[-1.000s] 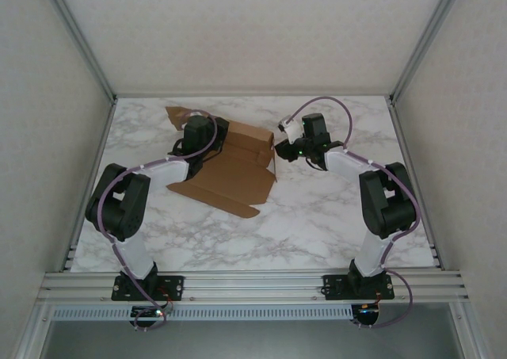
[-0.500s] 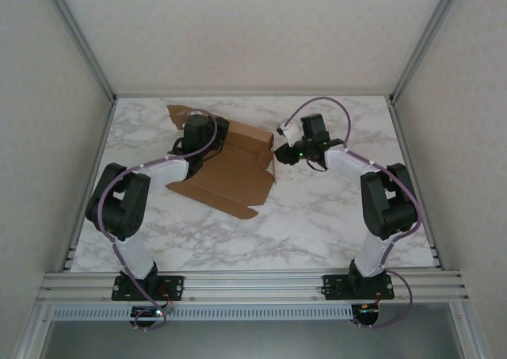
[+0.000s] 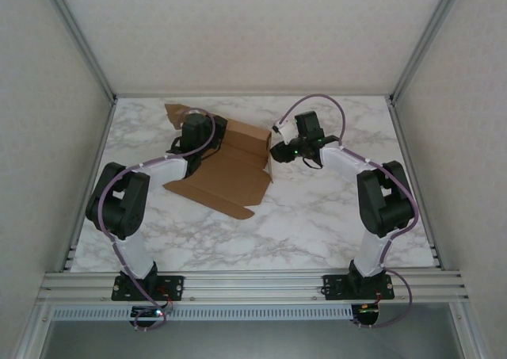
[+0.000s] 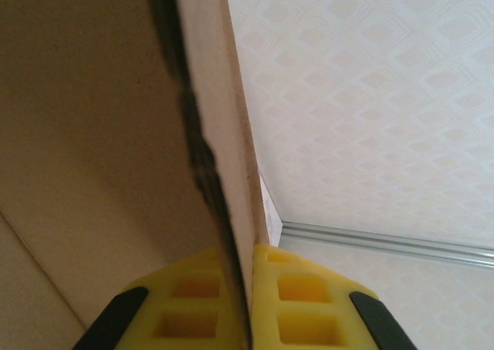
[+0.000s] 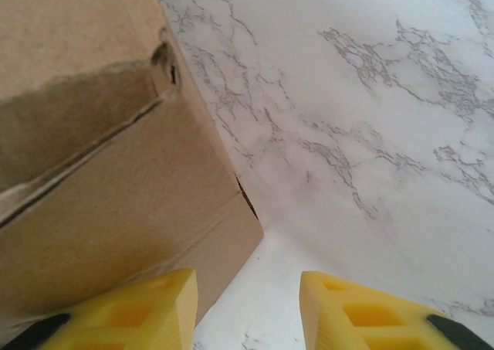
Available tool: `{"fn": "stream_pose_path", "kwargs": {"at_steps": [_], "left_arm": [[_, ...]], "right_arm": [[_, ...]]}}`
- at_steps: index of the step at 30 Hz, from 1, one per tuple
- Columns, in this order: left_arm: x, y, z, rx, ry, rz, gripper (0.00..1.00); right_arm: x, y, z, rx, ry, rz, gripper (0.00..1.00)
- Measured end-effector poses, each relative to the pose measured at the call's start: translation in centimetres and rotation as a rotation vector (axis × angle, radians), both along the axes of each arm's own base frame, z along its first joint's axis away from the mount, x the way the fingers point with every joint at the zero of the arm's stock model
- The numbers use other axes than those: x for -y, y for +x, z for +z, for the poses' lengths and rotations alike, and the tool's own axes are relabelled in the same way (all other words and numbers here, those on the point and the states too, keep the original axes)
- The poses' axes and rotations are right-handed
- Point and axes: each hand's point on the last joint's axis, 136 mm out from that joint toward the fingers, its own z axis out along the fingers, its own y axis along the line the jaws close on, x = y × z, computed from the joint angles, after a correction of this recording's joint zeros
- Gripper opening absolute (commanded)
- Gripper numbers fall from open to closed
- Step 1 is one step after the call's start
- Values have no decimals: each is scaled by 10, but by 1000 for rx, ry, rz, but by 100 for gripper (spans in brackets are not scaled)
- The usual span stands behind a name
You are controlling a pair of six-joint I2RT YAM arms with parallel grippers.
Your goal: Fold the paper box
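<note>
The paper box [image 3: 230, 173] is a brown cardboard blank lying partly folded at the back left of the marble table [image 3: 317, 208], with its back wall and a right side flap raised. My left gripper [image 3: 192, 131] is at the box's left rear. In the left wrist view its yellow fingers [image 4: 305, 307] are shut on a thin cardboard panel [image 4: 100, 134] that stands edge-on between them. My right gripper [image 3: 274, 149] is at the box's right side. Its yellow jaws [image 5: 247, 311] stand open over the bare table [image 5: 370, 95], with the box's corner [image 5: 116, 188] just beside the left finger [image 5: 147, 311].
Aluminium frame rails [image 3: 253, 284] run along the near edge, and white walls close in the back and sides. Open marble lies in front of the box and to the right. A rail and patterned wall [image 4: 386, 242] show past the cardboard.
My right gripper has moved slightly left at the box's right side, and its jaws have opened wider. The box has shifted slightly left. The left gripper keeps its grip.
</note>
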Motion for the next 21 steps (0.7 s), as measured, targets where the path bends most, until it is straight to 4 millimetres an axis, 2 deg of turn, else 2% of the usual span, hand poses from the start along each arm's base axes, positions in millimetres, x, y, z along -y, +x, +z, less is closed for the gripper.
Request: {"fn": "stream_pose_path", "kwargs": {"at_steps": [12,21], "left_arm": [[-4,3,0,-2,-4,8,0],[2,24,0,-10,-5,4,0]], "right_arm": [[0,1,1,13,-14,-11,41],[4,-8,-5,-38,-68,33,39]]}}
